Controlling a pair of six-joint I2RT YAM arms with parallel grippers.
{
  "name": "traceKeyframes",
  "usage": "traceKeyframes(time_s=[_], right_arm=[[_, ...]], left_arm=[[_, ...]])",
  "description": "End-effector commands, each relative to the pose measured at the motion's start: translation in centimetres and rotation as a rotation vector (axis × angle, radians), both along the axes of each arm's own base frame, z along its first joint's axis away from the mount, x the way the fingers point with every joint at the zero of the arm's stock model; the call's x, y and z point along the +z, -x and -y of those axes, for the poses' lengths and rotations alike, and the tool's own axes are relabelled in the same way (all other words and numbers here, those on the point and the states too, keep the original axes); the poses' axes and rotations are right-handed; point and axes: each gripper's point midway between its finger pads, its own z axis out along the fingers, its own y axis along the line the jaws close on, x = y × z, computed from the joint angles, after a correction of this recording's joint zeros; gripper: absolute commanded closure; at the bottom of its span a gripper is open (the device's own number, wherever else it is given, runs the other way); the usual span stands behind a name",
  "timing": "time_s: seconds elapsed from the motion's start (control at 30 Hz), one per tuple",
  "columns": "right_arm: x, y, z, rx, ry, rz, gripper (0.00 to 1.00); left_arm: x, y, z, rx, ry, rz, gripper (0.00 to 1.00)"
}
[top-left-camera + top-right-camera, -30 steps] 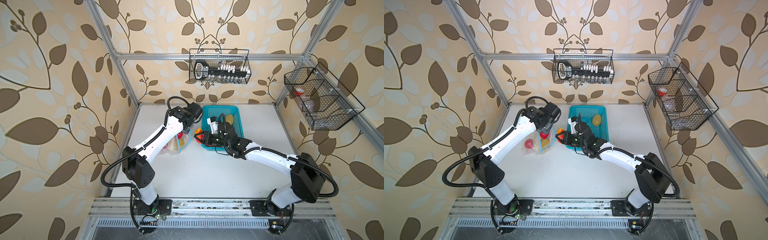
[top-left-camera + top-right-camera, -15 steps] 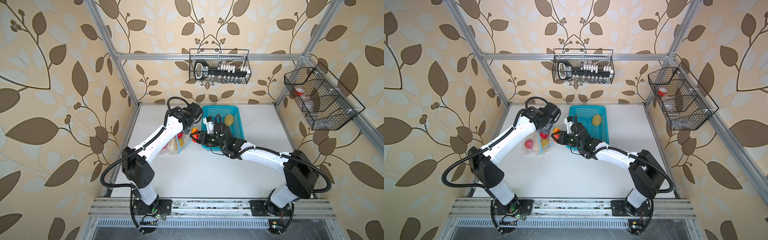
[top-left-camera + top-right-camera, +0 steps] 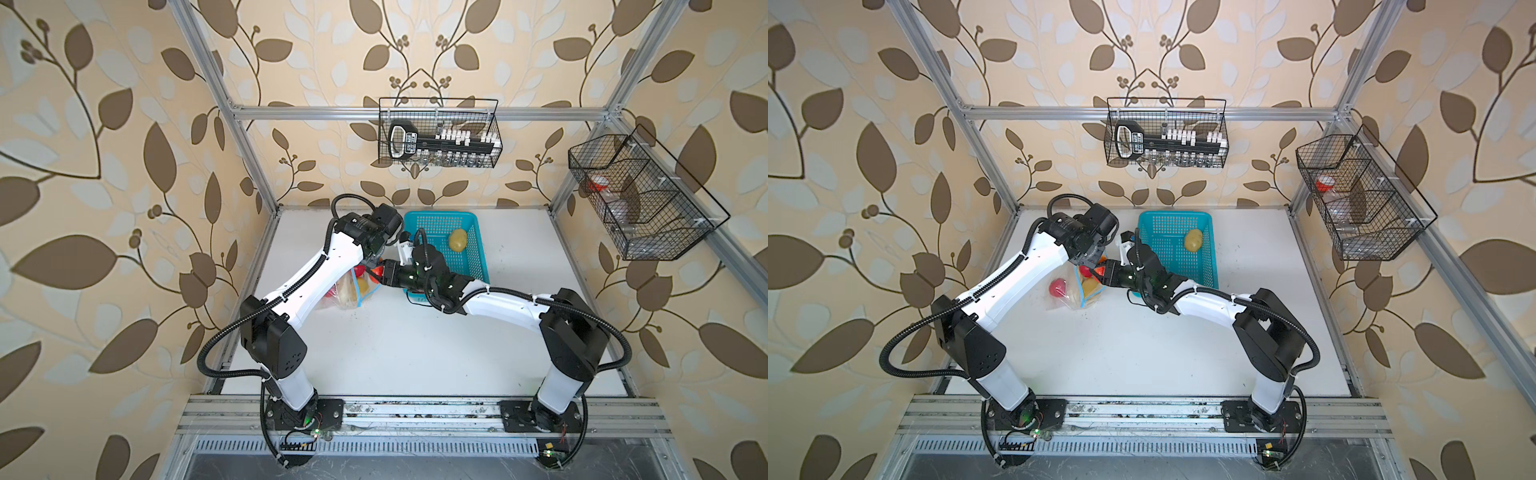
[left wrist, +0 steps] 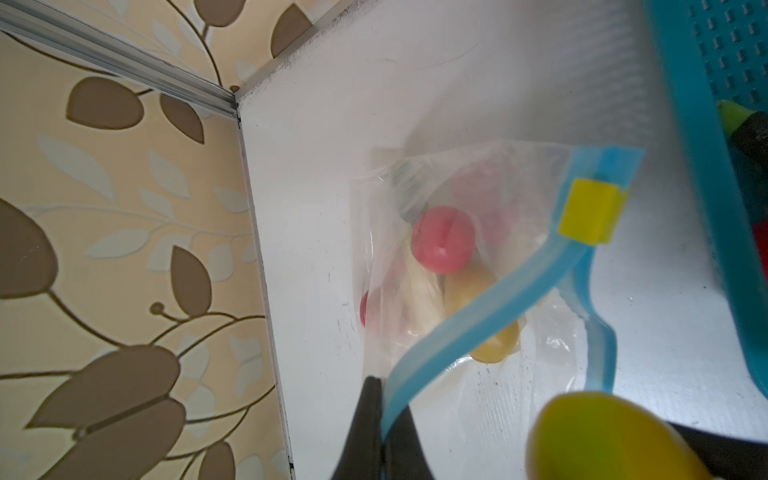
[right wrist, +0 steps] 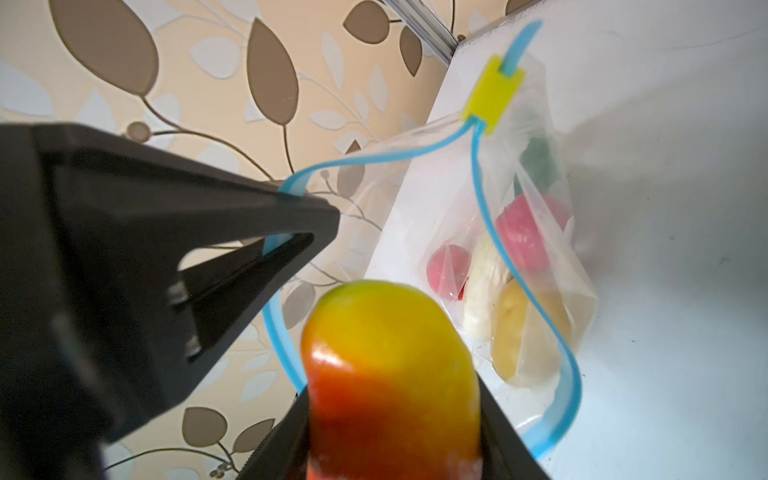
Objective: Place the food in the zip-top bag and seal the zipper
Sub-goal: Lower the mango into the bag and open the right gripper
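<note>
Left end effector [image 4: 380, 390] pinches the light-blue zipper strip [image 4: 478, 316] of the clear plastic bag [image 4: 382, 249]; right end effector [image 5: 392, 449] clamps the orange-red toy pepper [image 5: 386, 353] just beside it.

The clear zip-top bag [image 5: 582, 299] is found open, blue zipper [image 5: 479, 183] parted. Contained: tomatoes [image 5: 521, 239], cucumber [image 5: 484, 291], potato [image 5: 511, 332]. The orange-red pepper [image 5: 390, 365] is held at its mouth.
</note>
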Motion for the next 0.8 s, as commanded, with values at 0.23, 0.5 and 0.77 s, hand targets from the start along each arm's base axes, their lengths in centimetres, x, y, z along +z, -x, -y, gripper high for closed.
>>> traceKeyframes(time_s=[0.23, 0.5, 0.77], right_arm=[[0.3, -1.5, -2.2, -0.020, -0.029, -0.010, 0.88], [-0.8, -2.2, -3.1, -0.039, -0.007, -0.032, 0.86], [-1.0, -2.5, -3.9, -0.044, 0.014, -0.036, 0.54]], left_arm=[[1.7, 1.0, -1.1, 0.020, 0.067, 0.036, 1.00], [1.8, 1.0, -1.3, 0.031, 0.098, 0.031, 1.00], [1.6, 1.1, -1.4, 0.028, 0.107, 0.024, 1.00]])
